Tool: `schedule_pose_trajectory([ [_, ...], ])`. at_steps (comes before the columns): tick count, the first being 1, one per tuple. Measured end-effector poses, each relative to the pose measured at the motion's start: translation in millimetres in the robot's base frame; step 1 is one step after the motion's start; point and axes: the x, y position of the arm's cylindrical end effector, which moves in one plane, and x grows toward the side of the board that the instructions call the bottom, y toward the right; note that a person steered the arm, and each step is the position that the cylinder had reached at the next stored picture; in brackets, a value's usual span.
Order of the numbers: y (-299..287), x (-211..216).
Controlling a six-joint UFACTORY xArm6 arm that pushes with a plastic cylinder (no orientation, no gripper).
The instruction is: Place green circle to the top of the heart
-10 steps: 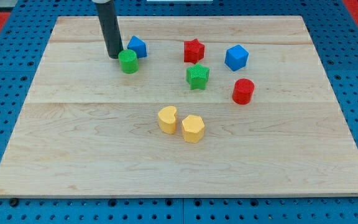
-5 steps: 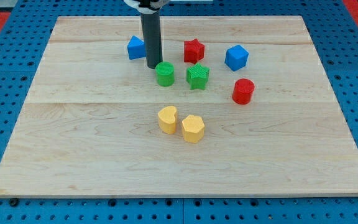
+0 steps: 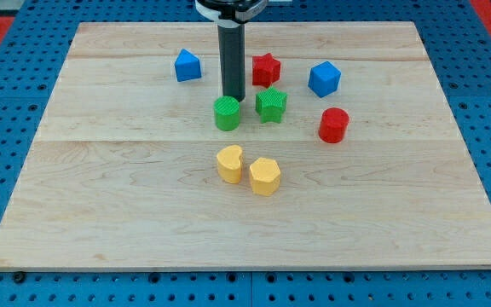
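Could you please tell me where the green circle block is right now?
The green circle block sits near the board's centre, directly above the yellow heart block, left of the green star block, with my tip touching its top edge.

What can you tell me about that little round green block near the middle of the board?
The green circle is a short, ridged plastic-looking cylinder standing upright on the wooden board. My tip sits right at its top edge. The green star is close on its right, apart from it; the yellow heart lies below.

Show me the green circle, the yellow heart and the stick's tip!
green circle block (image 3: pixel 226 112), camera view, its top face.
yellow heart block (image 3: pixel 229 163), camera view, its top face.
my tip (image 3: pixel 233 100), camera view, the rod's very end.
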Motion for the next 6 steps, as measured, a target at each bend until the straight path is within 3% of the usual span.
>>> schedule_pose_trajectory([
  [4,-22.3,7.3],
  [6,-22.3,31.1],
])
